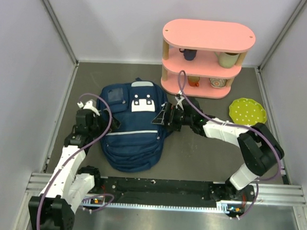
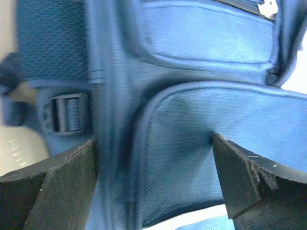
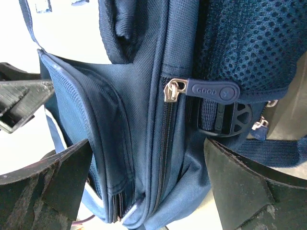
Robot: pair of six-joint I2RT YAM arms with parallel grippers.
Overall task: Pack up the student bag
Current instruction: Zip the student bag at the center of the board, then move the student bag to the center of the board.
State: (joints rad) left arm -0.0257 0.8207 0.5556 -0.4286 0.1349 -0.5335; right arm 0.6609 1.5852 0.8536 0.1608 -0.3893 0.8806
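— Dark grey tabletop [image 1: 192, 153], closed in by pale grey walls [image 1: 22, 62]; what sits nearest on it?
— Along the near edge runs a metal rail [image 1: 165, 190] with both arm bases bolted to it. Just beyond, left of the tabletop's middle, lies the student bag [image 1: 135, 127], flat, front pockets up, its white patches toward the far edge.
— And the left gripper [image 2: 153, 143]?
— It is at the bag's left side, jaws spread wide. Its wrist view shows navy fabric and a pocket seam filling the gap between the two black fingers [image 2: 62, 187], with a strap buckle [image 2: 67, 114] off to one side. Whether the fingers touch the cloth cannot be told.
— The right gripper [image 3: 147, 143]?
— At the bag's right side, near its top, jaws released and wide too. Between them stands the bag's side panel with a zip running down it; the zip pull [image 3: 213, 90] reads GOOD and lies over mesh [image 3: 249, 43].
— Farther back?
— A round green plate [image 1: 248, 111] lies near the right edge. At the far edge, right of the middle, stands a pink shelf [image 1: 209, 35] near the bag's top corner, with a dark mug [image 1: 188, 54] and a pale mug [image 1: 227, 59] on its middle tier
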